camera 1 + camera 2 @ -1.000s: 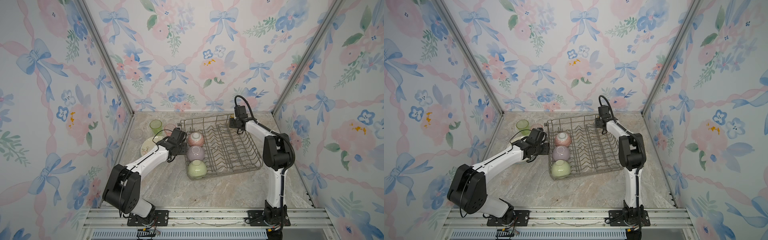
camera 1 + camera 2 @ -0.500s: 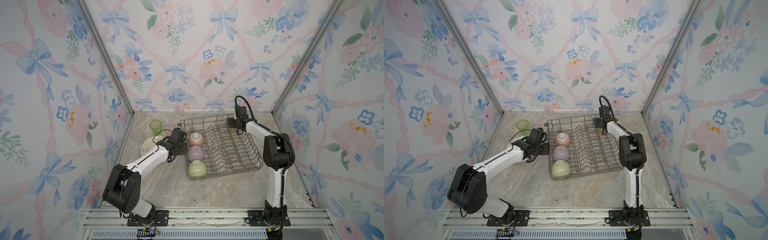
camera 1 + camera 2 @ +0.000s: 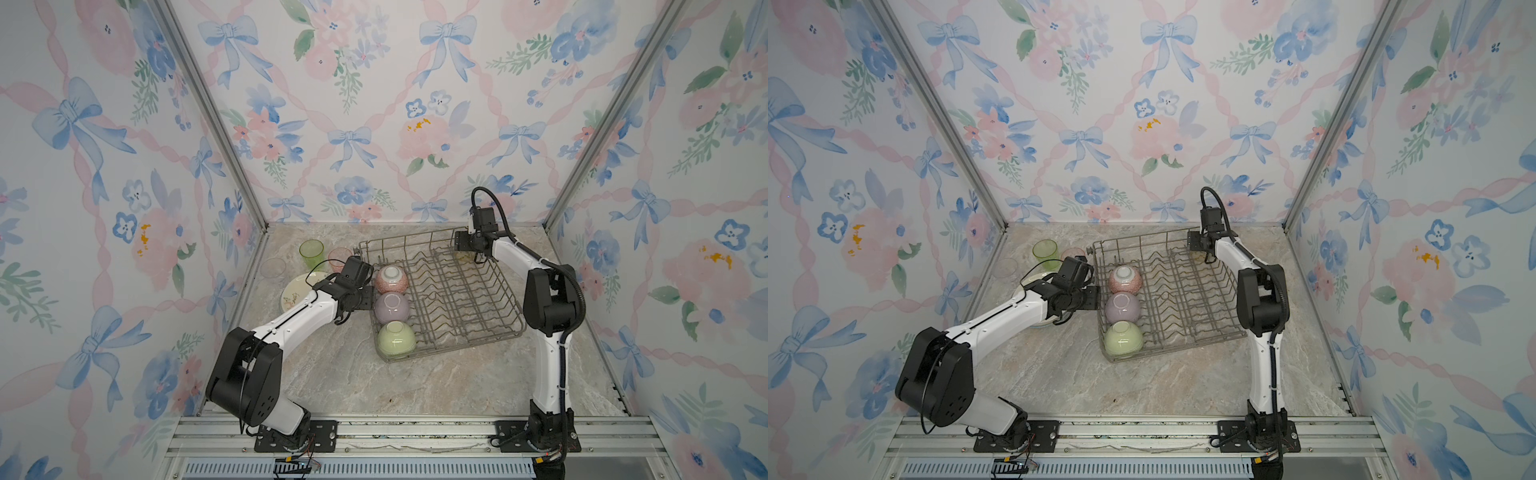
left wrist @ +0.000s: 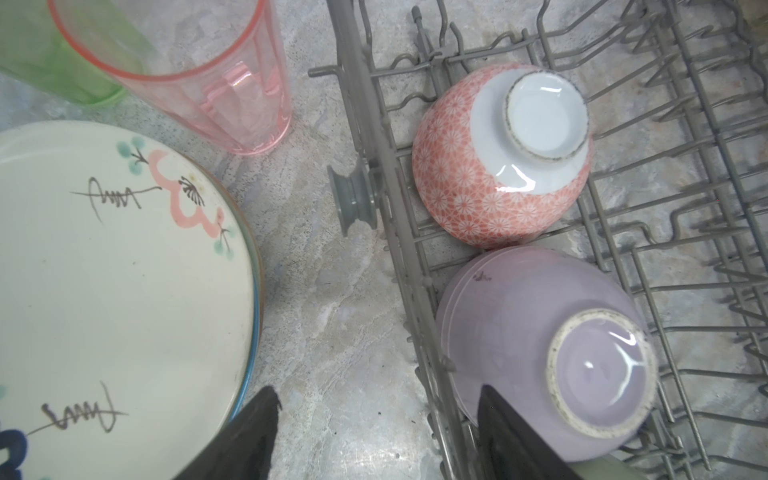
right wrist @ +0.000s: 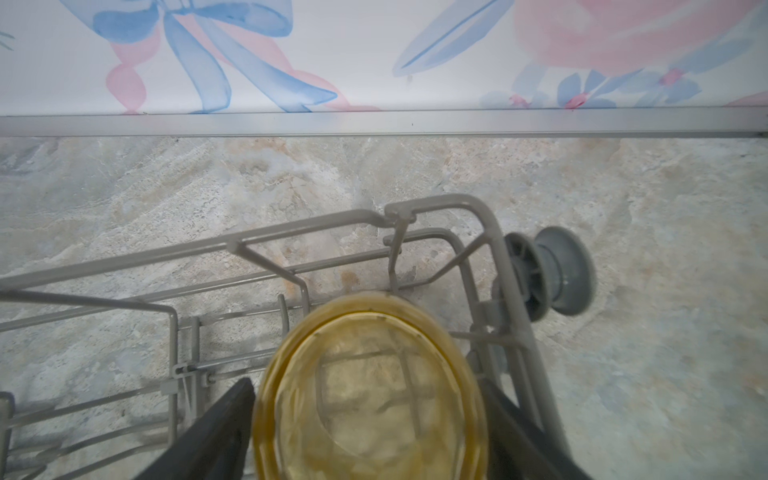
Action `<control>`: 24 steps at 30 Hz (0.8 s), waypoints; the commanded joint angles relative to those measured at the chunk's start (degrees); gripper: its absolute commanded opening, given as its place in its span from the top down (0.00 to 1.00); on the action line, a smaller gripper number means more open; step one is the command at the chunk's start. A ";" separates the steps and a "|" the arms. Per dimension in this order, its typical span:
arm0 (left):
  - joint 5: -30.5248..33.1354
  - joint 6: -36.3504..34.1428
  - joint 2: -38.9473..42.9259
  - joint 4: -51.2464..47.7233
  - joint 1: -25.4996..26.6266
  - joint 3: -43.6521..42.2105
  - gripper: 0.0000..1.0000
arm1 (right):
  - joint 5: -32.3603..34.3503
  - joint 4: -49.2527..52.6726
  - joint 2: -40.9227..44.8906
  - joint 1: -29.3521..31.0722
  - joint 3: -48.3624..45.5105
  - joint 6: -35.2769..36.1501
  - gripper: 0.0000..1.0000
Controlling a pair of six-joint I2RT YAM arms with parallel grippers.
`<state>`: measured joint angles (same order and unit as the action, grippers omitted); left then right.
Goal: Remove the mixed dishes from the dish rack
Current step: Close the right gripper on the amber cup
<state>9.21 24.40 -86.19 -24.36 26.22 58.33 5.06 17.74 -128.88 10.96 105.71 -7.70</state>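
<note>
The grey wire dish rack holds three upturned bowls along its left side: pink, lilac and green. My left gripper is open and empty. Its jaws straddle the rack's left wall, with one finger over the lilac bowl and the other over bare table beside the plates. In the rack's far right corner stands a yellow tumbler. My right gripper is down over it, fingers on either side.
Left of the rack, a stack of plates lies on the marble table, with green, pink and clear tumblers behind it. The back wall rail runs close behind the rack. A wheel sticks out from the rack's corner.
The left jaws have spread wider beside the lilac bowl. The right jaws opened wider and are now starting to close around the yellow tumbler. Both arms have barely shifted.
</note>
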 commanded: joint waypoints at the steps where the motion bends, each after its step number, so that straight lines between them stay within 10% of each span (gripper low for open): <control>1: 0.19 -1.02 -0.20 -1.21 -0.37 0.56 0.24 | 0.37 2.73 -2.03 -1.12 2.37 1.55 0.19; 24: -1.97 -0.85 0.68 -1.19 0.48 1.16 0.22 | 0.61 -2.08 8.83 -0.33 -9.86 0.31 0.41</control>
<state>8.34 24.03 -86.19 -24.36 26.26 58.35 5.15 15.59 -124.27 10.83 99.42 -5.78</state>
